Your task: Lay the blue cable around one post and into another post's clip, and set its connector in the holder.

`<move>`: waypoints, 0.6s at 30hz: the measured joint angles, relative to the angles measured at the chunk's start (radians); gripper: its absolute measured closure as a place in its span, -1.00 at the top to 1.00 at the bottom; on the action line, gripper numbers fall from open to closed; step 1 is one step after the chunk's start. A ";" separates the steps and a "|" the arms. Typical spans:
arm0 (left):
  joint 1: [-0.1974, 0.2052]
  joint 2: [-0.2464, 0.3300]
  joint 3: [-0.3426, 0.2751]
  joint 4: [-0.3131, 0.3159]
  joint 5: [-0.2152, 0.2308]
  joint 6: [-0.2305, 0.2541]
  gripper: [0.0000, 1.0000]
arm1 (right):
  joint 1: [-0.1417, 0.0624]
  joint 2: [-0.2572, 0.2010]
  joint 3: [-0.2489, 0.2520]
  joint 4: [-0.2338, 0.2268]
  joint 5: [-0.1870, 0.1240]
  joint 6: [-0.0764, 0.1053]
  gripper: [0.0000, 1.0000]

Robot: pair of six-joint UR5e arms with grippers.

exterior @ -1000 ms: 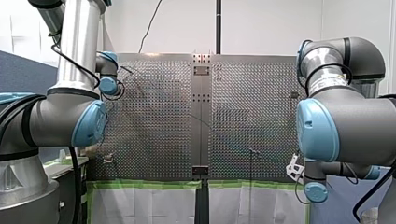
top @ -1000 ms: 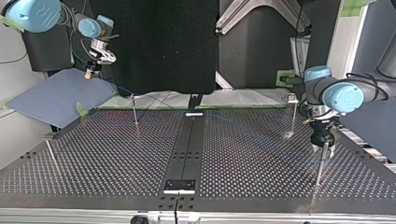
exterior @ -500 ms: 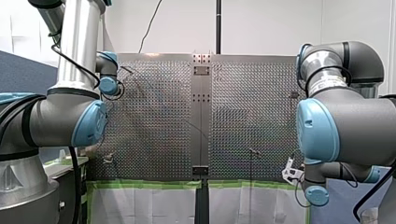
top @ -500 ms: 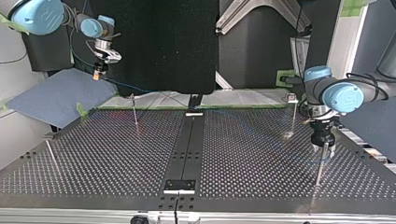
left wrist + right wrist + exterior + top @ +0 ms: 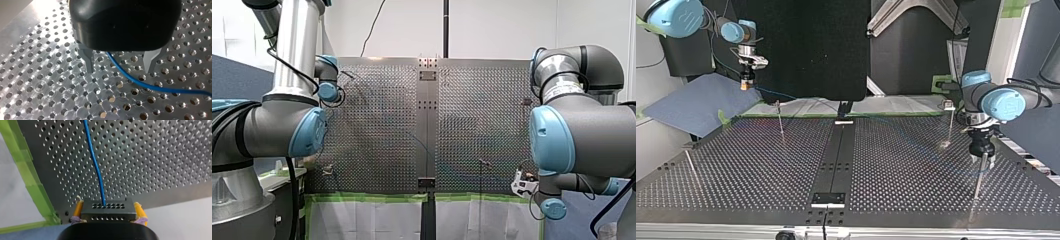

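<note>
Because the blue cable (image 5: 96,170) looks light and limp, we hold its rigid connector (image 5: 108,210) in our right gripper (image 5: 108,208). Our left gripper (image 5: 120,69) stands wide, with the cable between its fingers.

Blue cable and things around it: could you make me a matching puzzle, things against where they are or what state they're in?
1. my left end effector
2. bright green tape strip
3. thin blue cable
4. black perforated connector block

A. runs from the connector over the perforated metal table
B. open, straddling the cable
C. along the table's edge
D. gripped by my right end effector

Pairs: 1-B, 2-C, 3-A, 4-D.
</note>
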 joint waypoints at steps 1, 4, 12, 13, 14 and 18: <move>0.000 0.000 0.000 0.000 0.000 0.000 0.96 | -0.001 0.000 -0.001 0.000 -0.008 -0.001 -1.00; 0.001 0.000 0.000 -0.001 -0.002 -0.002 0.96 | -0.003 0.000 -0.003 0.002 -0.035 -0.004 -1.00; 0.008 0.000 0.000 -0.016 -0.016 -0.041 0.96 | -0.001 0.000 -0.003 0.007 -0.114 -0.005 -1.00; 0.012 0.000 0.000 -0.015 -0.016 -0.051 0.96 | 0.000 0.000 -0.004 0.008 -0.123 -0.005 -1.00; 0.015 0.000 0.000 -0.015 -0.016 -0.058 0.96 | 0.000 0.000 -0.004 0.008 -0.131 -0.005 -1.00; 0.028 -0.005 -0.001 -0.016 -0.017 -0.091 0.96 | 0.003 0.001 -0.005 0.009 -0.167 -0.003 -1.00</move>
